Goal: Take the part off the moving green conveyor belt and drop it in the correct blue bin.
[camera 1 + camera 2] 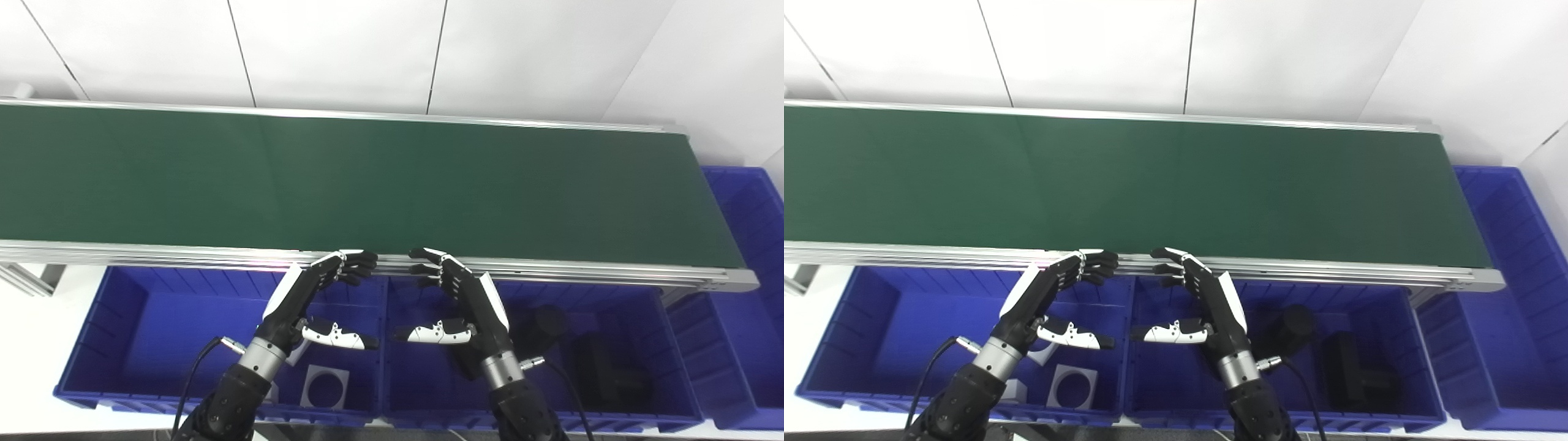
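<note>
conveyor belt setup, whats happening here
Nothing is being handled right now. The green conveyor belt shows no part on it. The left robot hand and right robot hand hover open and empty at its near edge, above the blue bins. The left bin holds white parts; the middle bin holds black parts.

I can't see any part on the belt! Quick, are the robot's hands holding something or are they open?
Left hand: open, holding nothing, over the left blue bin.
Right hand: open, holding nothing, over the middle blue bin.
</note>
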Available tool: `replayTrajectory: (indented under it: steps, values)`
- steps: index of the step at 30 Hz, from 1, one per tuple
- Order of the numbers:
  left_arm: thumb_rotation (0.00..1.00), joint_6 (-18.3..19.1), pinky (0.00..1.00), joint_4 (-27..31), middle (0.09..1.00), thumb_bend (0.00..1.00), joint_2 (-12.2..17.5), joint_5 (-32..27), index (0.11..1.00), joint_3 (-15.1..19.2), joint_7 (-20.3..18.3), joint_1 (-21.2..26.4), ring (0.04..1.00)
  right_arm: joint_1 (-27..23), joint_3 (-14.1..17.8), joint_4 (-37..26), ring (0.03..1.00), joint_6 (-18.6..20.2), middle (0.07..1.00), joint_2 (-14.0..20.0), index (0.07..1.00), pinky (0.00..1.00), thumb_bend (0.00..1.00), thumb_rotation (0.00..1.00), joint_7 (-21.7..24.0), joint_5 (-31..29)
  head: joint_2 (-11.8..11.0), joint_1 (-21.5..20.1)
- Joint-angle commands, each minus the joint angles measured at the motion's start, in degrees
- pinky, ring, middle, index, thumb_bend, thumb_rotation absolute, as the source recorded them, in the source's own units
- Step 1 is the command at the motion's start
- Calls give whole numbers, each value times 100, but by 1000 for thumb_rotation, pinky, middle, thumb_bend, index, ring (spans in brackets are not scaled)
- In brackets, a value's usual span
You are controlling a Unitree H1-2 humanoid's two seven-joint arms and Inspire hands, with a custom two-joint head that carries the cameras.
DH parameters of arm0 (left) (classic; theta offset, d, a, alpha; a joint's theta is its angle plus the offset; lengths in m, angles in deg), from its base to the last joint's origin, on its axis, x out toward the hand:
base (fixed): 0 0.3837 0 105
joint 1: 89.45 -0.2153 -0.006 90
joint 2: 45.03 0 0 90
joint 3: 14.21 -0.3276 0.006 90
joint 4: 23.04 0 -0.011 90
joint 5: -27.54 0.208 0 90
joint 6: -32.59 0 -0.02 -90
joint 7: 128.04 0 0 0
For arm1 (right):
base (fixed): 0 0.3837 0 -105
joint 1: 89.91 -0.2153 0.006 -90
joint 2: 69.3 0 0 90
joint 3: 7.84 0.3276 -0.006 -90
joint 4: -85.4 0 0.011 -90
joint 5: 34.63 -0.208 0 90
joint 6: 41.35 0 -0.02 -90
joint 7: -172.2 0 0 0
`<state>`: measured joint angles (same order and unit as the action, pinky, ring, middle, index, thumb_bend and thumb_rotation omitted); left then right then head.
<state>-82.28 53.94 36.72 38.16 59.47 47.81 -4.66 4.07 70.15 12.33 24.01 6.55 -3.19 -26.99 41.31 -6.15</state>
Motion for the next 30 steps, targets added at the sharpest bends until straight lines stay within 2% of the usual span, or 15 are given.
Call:
replayTrajectory:
  steps: [1,10,19,30]
  values:
    - [0,-176,639,261,746,871,-63,110,740,75,144,24,701,-51,-14,-229,724,-122,825,8,750,639,854,58,59,-65,8,3]
    - [0,262,634,870,753,872,-140,87,754,218,30,-203,699,13,-23,-334,740,-62,829,60,755,648,853,76,243,-199,39,39]
    - [0,-167,615,370,752,866,-95,236,743,221,84,36,698,-2,-20,-241,748,-63,832,60,762,655,859,70,394,-300,43,77]
    - [0,-200,619,225,753,873,-42,253,737,163,109,121,703,-21,-8,-131,736,-121,802,30,763,663,860,94,373,-334,34,21]
